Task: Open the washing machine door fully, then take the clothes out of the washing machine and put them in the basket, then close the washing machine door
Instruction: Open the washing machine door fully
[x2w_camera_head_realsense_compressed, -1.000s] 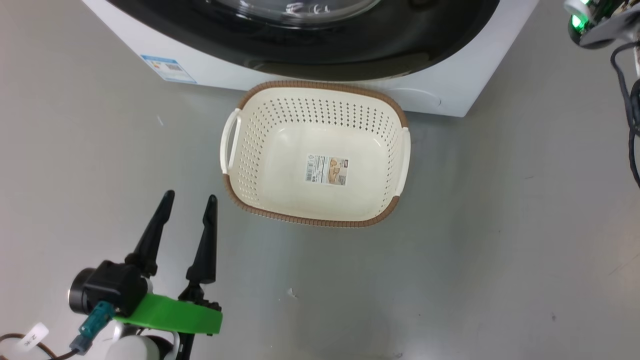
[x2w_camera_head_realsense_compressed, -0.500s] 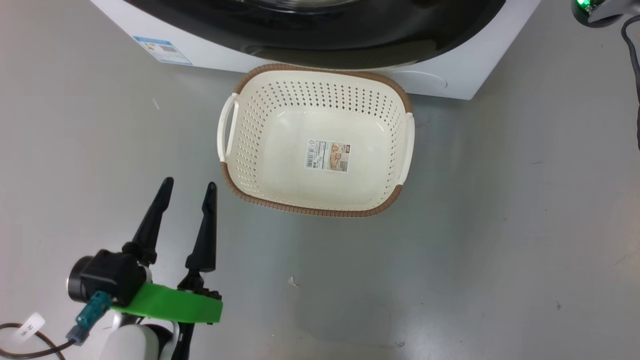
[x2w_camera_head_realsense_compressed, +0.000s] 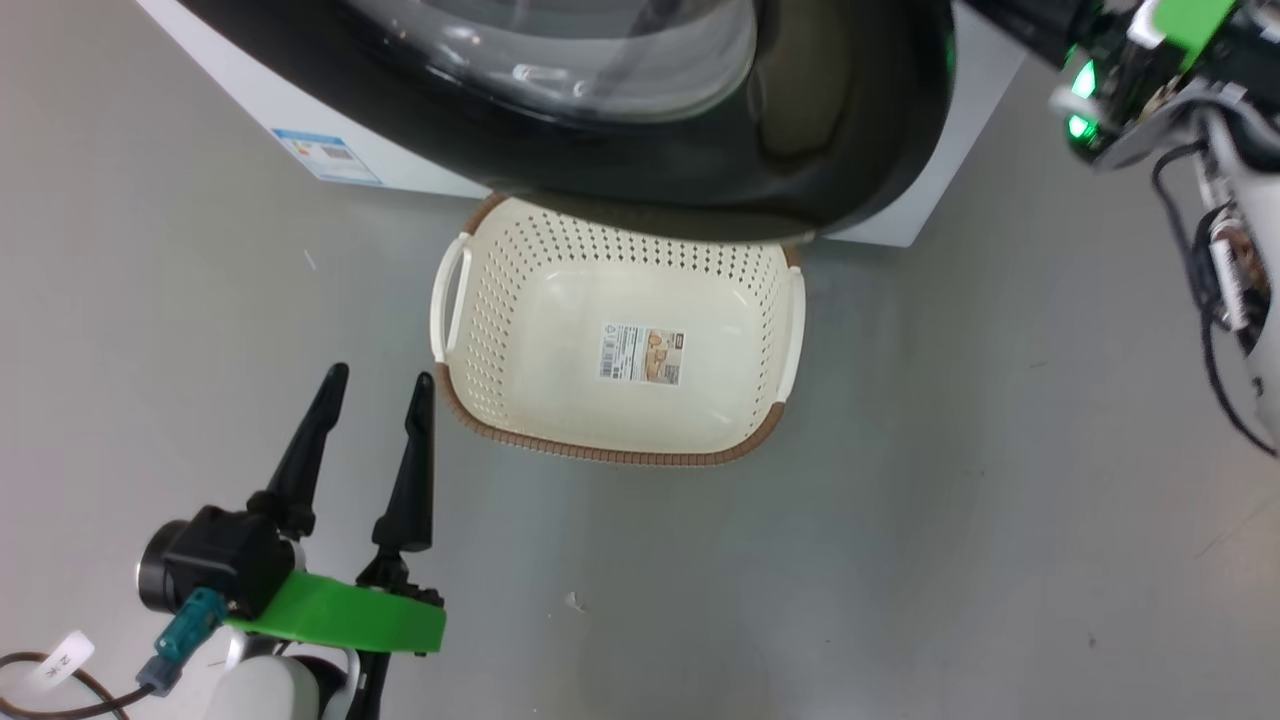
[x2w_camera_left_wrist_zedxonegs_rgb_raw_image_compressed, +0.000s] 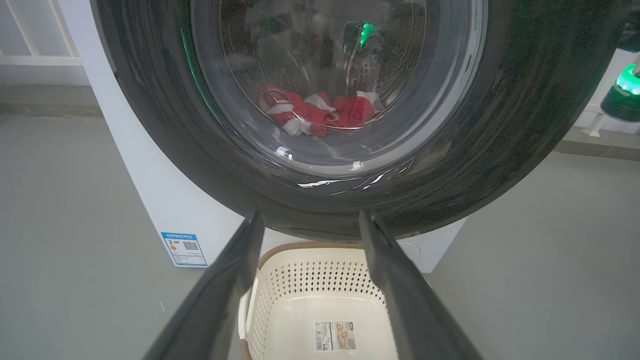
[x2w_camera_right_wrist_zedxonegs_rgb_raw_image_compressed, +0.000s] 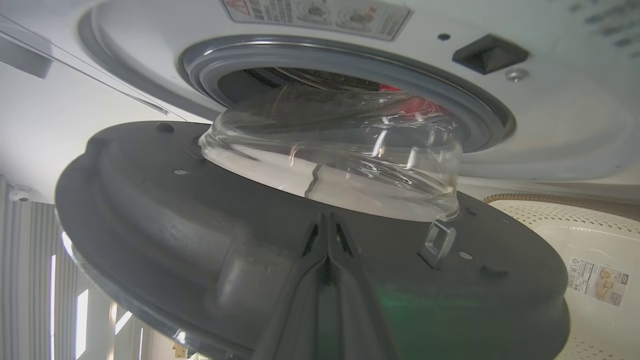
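Your right gripper (x2w_camera_right_wrist_zedxonegs_rgb_raw_image_compressed: 326, 220) has its two dark fingers pressed together with nothing between them, tips against the matte dark-grey inner face of the door (x2w_camera_right_wrist_zedxonegs_rgb_raw_image_compressed: 175, 240). Just beyond those tips bulges the clear glass bowl (x2w_camera_right_wrist_zedxonegs_rgb_raw_image_compressed: 330, 170). Past it is the grey rubber gasket (x2w_camera_right_wrist_zedxonegs_rgb_raw_image_compressed: 480, 107) of the white washing machine (x2w_camera_right_wrist_zedxonegs_rgb_raw_image_compressed: 550, 135), with a strip of red clothes (x2w_camera_right_wrist_zedxonegs_rgb_raw_image_compressed: 415, 106) showing inside.

Your left gripper (x2w_camera_head_realsense_compressed: 380, 378) stands open and empty, its tapered fingers well apart. Ahead and to the right of its tips sits the basket (x2w_camera_head_realsense_compressed: 600, 455), cream perforated plastic with a brown woven-look rim and a sticker (x2w_camera_head_realsense_compressed: 640, 353) on its bottom. It rests on the smooth grey floor (x2w_camera_head_realsense_compressed: 1000, 500). In the left wrist view the basket (x2w_camera_left_wrist_zedxonegs_rgb_raw_image_compressed: 310, 280) lies between the fingers, and above the tips the door's (x2w_camera_left_wrist_zedxonegs_rgb_raw_image_compressed: 525, 125) glossy black ring frames rumpled red and white clothes (x2w_camera_left_wrist_zedxonegs_rgb_raw_image_compressed: 320, 112).

Half a second ago the door lay flush with the machine's front; now it has swung out and overhangs the basket's far rim. The left arm has held its place, low, with its fingers pointing toward the machine.
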